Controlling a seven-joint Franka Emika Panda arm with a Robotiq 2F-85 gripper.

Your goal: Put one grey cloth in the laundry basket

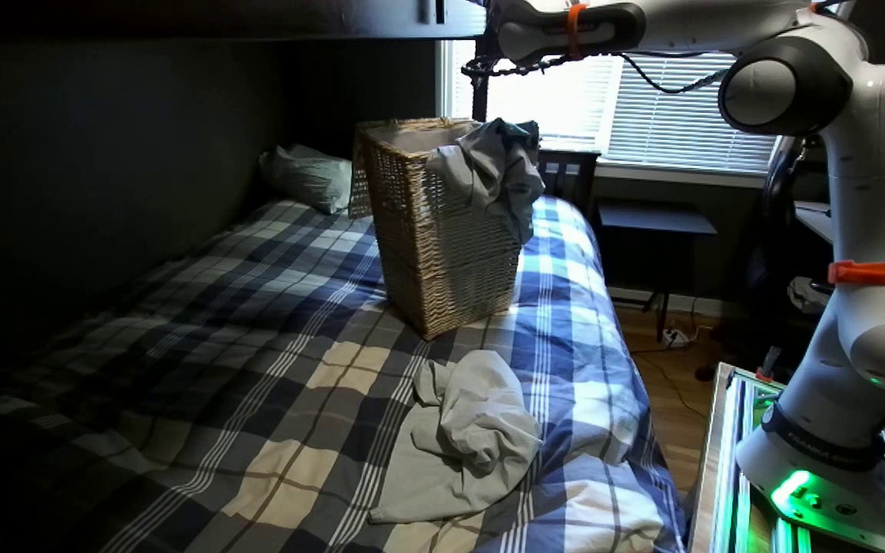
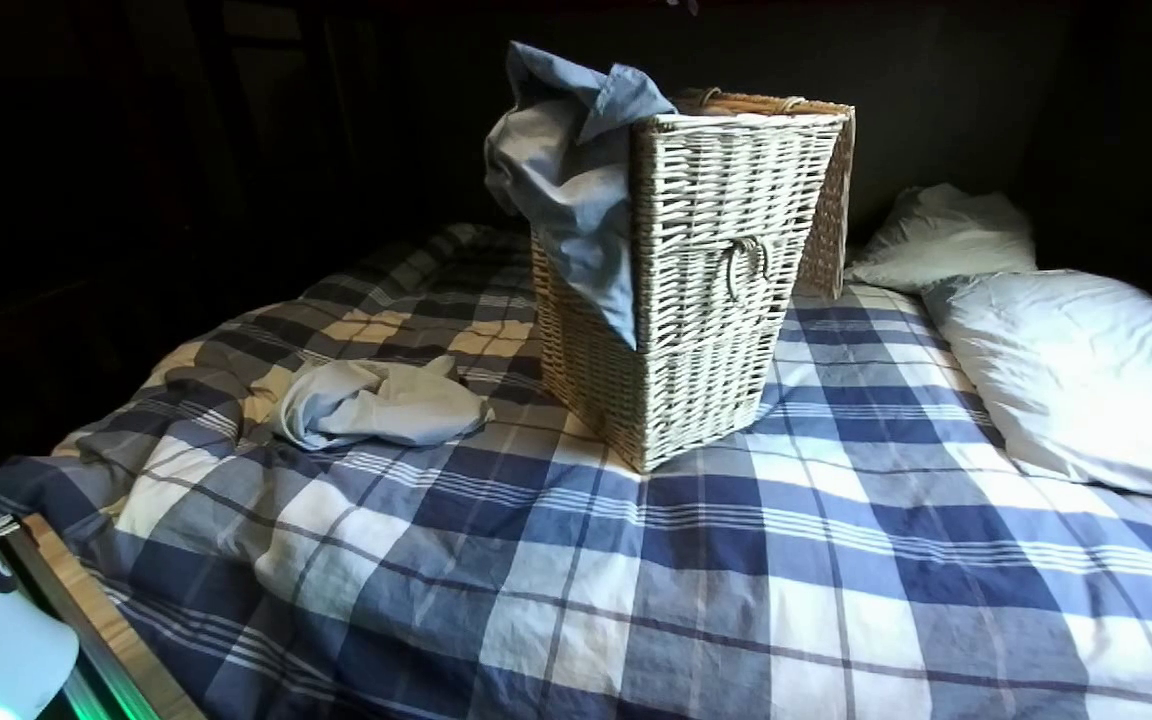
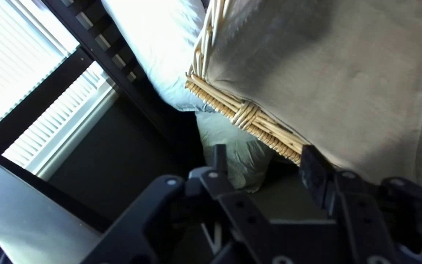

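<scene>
The wicker laundry basket [image 1: 450, 269] stands upright on the bed with its lid hanging open; it also shows in an exterior view [image 2: 726, 230]. One grey cloth [image 1: 488, 173] is draped over the basket's rim, most of it hanging outside; it also shows in an exterior view [image 2: 571, 170]. Another grey cloth [image 1: 481, 422] lies crumpled on the bed beside the basket, also in an exterior view [image 2: 386, 400]. My gripper [image 3: 264, 150] is open with nothing between its fingers, above the basket's rim [image 3: 247, 113] and pale lining. The exterior views do not show the gripper clearly.
The bed has a plaid cover [image 1: 258, 384]. Pillows [image 2: 1086, 380] lie behind the basket. A dark upper bunk [image 1: 220, 19] overhangs the bed. A small dark table [image 1: 654, 216] stands beyond the bed's edge, near the window [image 1: 673, 107].
</scene>
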